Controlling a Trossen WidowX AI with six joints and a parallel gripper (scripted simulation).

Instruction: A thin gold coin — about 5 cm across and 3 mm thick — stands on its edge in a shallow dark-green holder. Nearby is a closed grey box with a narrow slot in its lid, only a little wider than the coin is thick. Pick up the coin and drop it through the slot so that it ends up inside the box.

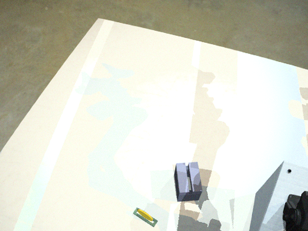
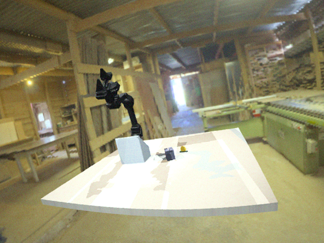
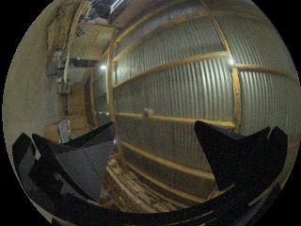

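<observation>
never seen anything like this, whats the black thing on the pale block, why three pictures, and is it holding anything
The black thing is a robot arm standing on a pale grey block at the table's edge. At its tip is a two-fingered pincer, raised high, well above the table.

The three pictures show one moment from three cameras: one looks down on the table from above, one looks in from across the workshop, and one rides on the arm's wrist, looking out between the pincer's two dark fingers at the roof.

On the table stand a small grey box with a slot in its lid, and a gold coin on edge in a green holder.

The pincer is open and holds nothing.
</observation>
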